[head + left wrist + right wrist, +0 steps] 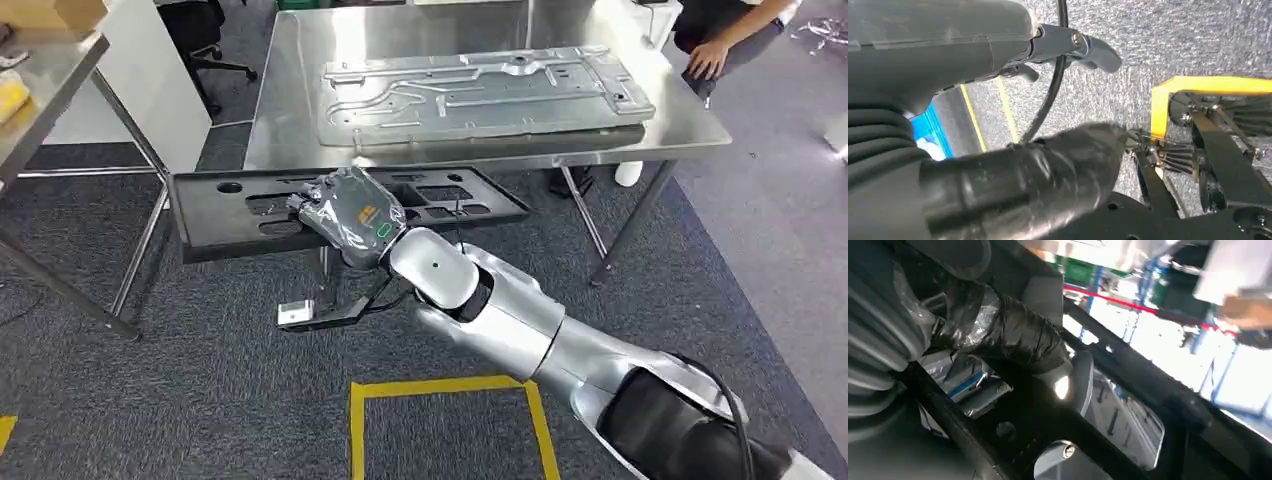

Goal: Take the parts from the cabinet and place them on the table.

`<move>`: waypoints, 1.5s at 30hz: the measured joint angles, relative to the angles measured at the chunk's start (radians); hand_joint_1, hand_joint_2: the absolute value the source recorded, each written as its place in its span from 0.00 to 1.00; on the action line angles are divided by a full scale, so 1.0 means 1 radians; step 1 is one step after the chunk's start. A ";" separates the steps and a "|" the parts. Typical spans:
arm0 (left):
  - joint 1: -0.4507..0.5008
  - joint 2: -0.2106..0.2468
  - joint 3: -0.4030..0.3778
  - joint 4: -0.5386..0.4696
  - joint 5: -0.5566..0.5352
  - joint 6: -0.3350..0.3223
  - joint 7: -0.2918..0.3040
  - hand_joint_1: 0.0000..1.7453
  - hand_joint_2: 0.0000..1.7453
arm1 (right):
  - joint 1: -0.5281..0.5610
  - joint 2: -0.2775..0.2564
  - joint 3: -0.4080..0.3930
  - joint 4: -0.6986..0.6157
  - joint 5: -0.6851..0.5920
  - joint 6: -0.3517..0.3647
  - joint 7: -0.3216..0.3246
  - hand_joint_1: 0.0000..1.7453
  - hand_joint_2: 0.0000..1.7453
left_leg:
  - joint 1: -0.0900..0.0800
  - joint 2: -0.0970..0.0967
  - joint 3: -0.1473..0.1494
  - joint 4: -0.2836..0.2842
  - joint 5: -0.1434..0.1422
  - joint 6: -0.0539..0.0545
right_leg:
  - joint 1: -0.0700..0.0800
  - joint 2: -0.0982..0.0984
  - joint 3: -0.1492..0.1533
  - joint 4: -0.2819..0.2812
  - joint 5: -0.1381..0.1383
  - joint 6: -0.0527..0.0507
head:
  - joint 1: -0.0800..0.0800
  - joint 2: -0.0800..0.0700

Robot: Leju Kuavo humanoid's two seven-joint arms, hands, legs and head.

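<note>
Nearest, yellow floor tape (440, 388) marks a rectangle on the grey carpet (200, 390). The silver right arm (520, 310) reaches from the lower right toward the centre of the scene.

The right hand (345, 215), wrapped in a grey cover, grips a long black panel (240, 205) with cut-out openings. The hand is closed on the panel's near edge around its middle; in the right wrist view the dark fingers (1013, 335) curl over the panel's frame (1128, 370). The panel lies roughly level, held in the air just in front of the near edge of the steel worktop (290, 110) and a little above its level, extending left and right of the hand.

The left hand (1013, 185) hangs over the carpet; its thumb (1088, 47) stands apart from the dark fingers and nothing is seen in it.

On the worktop lies a large stamped metal plate (480, 90), flat, spanning most of the width.

Farther right, behind the worktop, a person's hand (708, 58) rests beside its far right corner. At far left stands a second steel table (45, 85).
</note>
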 joint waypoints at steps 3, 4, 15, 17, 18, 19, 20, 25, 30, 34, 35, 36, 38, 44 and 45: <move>-0.004 0.000 0.006 0.001 0.018 -0.006 0.000 0.00 1.00 | -0.078 -0.003 -0.027 0.000 -0.011 0.049 0.009 1.00 1.00 | 0.008 -0.009 0.041 -0.009 -0.018 0.020 | -0.008 0.040 -0.079 0.145 0.056 0.012 | 0.003 0.000; -0.006 0.001 0.009 0.002 0.019 -0.006 0.000 0.00 1.00 | -0.095 -0.006 -0.033 0.000 -0.013 0.056 0.010 1.00 1.00 | 0.007 -0.012 0.051 -0.010 -0.029 0.022 | -0.011 0.057 -0.133 0.220 0.059 0.018 | 0.002 0.000; -0.013 0.009 0.021 0.006 0.053 -0.026 0.000 0.00 1.00 | -0.168 -0.043 -0.035 0.012 -0.032 0.153 0.013 1.00 1.00 | 0.007 -0.060 0.222 -0.004 -0.181 -0.015 | -0.011 0.072 -0.258 0.031 0.197 -0.004 | 0.003 0.000; -0.014 0.016 0.025 0.006 0.063 -0.034 0.000 0.00 1.00 | -0.208 -0.043 -0.049 0.019 -0.045 0.180 0.015 1.00 1.00 | 0.009 -0.057 0.191 0.058 -0.154 -0.030 | -0.018 0.072 -0.230 0.022 0.185 -0.021 | 0.003 0.000; -0.013 0.014 0.026 0.006 0.070 -0.040 0.000 0.00 1.00 | -0.228 -0.043 -0.057 0.024 -0.050 0.195 0.015 1.00 1.00 | 0.012 -0.044 0.149 0.131 -0.126 -0.034 | -0.018 0.072 -0.216 0.015 0.176 -0.029 | 0.003 0.000; -0.014 0.016 0.026 0.006 0.073 -0.043 0.000 0.00 1.00 | -0.245 -0.042 -0.060 0.028 -0.058 0.207 0.015 1.00 1.00 | 0.012 -0.038 0.102 0.202 -0.118 -0.039 | -0.018 0.072 -0.202 0.010 0.167 -0.034 | 0.001 0.000; -0.014 0.018 0.028 0.006 0.075 -0.046 0.000 0.00 1.00 | -0.262 -0.042 -0.063 0.035 -0.067 0.224 0.015 1.00 1.00 | 0.014 -0.036 0.052 0.264 -0.138 -0.046 | -0.019 0.073 -0.187 0.008 0.155 -0.034 | 0.003 0.000; -0.005 0.028 0.041 0.008 0.089 -0.059 -0.005 0.00 1.00 | -0.305 -0.042 -0.086 0.067 -0.093 0.277 0.022 1.00 1.00 | 0.016 -0.028 -0.036 0.211 -0.290 -0.044 | -0.019 0.075 -0.086 0.003 0.076 -0.030 | 0.002 0.000; 0.026 0.023 0.041 0.037 0.086 -0.053 -0.042 0.00 1.00 | -0.340 -0.061 -0.103 0.097 -0.102 0.298 0.019 1.00 1.00 | 0.001 -0.032 -0.009 0.002 0.011 -0.008 | -0.009 0.080 -0.006 -0.003 -0.010 -0.005 | 0.003 0.000; 0.028 0.016 0.041 0.045 0.086 -0.053 -0.046 0.00 1.00 | -0.374 -0.066 -0.126 0.102 -0.107 0.297 0.018 1.00 1.00 | 0.009 -0.032 0.047 -0.009 -0.020 0.019 | -0.012 0.078 -0.068 0.165 0.029 0.012 | 0.007 0.000; 0.024 0.016 0.041 0.049 0.086 -0.053 -0.046 0.00 1.00 | -0.379 -0.067 -0.126 0.103 -0.107 0.297 0.016 1.00 1.00 | 0.009 -0.032 0.058 -0.009 -0.032 0.021 | -0.015 0.077 -0.125 0.237 0.012 0.018 | 0.007 0.000; 0.022 0.016 0.041 0.050 0.086 -0.053 -0.046 0.00 1.00 | -0.378 -0.067 -0.126 0.104 -0.107 0.297 0.016 1.00 1.00 | 0.010 -0.032 0.070 -0.009 -0.044 0.020 | -0.018 0.077 -0.172 0.288 -0.030 0.025 | 0.007 0.000; 0.019 0.014 0.041 0.050 0.086 -0.053 -0.046 0.00 1.00 | -0.374 -0.067 -0.126 0.107 -0.108 0.297 0.016 1.00 1.00 | 0.011 -0.036 0.102 -0.009 -0.072 0.017 | -0.026 0.077 -0.237 0.316 -0.126 0.035 | 0.007 0.000; 0.017 0.008 0.041 0.060 0.092 -0.056 -0.045 0.00 1.00 | -0.372 -0.085 -0.123 0.121 -0.109 0.299 0.014 1.00 1.00 | 0.009 -0.054 0.204 -0.001 -0.168 -0.009 | -0.026 0.070 -0.251 0.057 0.141 0.023 | 0.008 0.000; 0.010 0.008 0.041 0.064 0.098 -0.061 -0.045 0.00 1.00 | -0.371 -0.084 -0.123 0.123 -0.111 0.301 0.012 1.00 1.00 | 0.008 -0.052 0.212 -0.004 -0.190 -0.016 | -0.023 0.074 -0.233 0.056 0.152 0.015 | 0.006 0.000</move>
